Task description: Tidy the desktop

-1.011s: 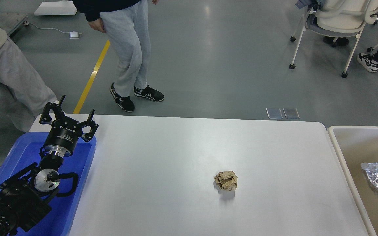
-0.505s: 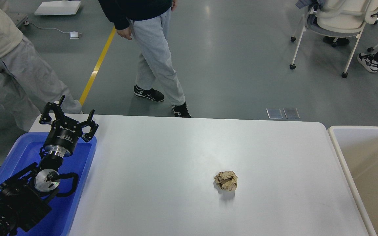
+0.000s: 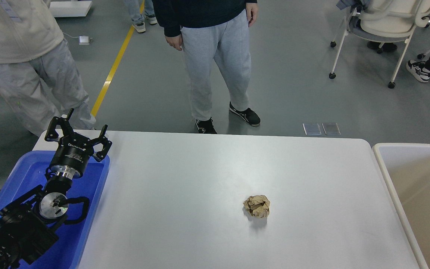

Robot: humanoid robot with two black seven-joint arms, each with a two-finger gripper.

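While its fingers stand apart, the left gripper (image 3: 84, 127) holds nothing.
It hangs over the blue tray (image 3: 92, 194); a crumpled paper ball (image 3: 256, 206) lies well right of that tray on the desktop (image 3: 200, 179).

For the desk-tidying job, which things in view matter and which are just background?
Belong to the job:
- desktop
- crumpled brown paper ball lying on it
- off-white bin at the right
- blue tray at the left
- left gripper, open

Just background:
- people standing
- wheeled chair
- yellow floor line
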